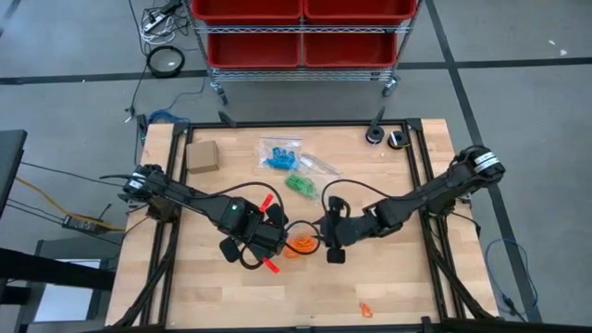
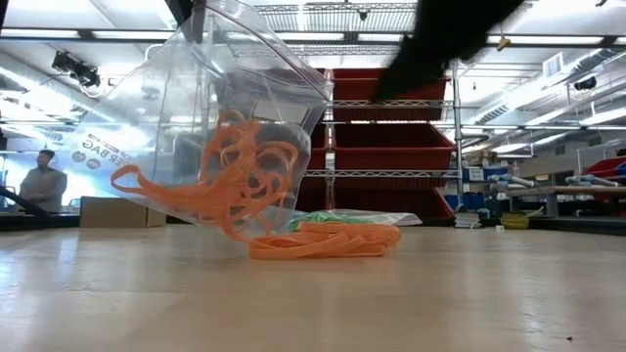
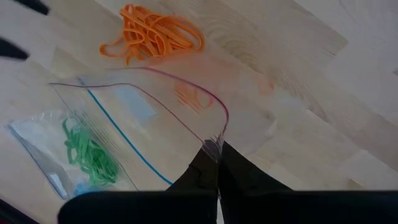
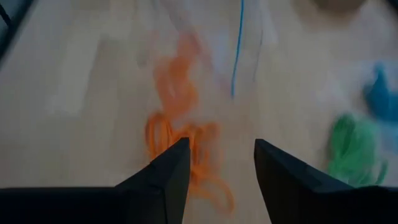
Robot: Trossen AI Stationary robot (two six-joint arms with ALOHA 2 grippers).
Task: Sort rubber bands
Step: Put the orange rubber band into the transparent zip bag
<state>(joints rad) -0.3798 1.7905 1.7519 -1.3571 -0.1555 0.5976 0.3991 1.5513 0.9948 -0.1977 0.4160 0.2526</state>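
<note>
From above, the left gripper [image 1: 277, 227] and right gripper [image 1: 326, 242] are flanking the orange rubber bands [image 1: 301, 245] on the tabletop [image 1: 398, 277], the clear bag hard to make out. The low view is showing that bag [image 2: 210, 117] lifted, bands spilling out. Left fingers [image 3: 211, 171] are clamping its edge; right fingers [image 4: 171, 171] are standing apart over the pile.

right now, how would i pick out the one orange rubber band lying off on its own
Start at the wooden table in the high view and go to its near edge, on the right arm's side. The single small orange rubber band lies there alone on bare wood, far from the orange heap of rubber bands between the two tools.
</note>
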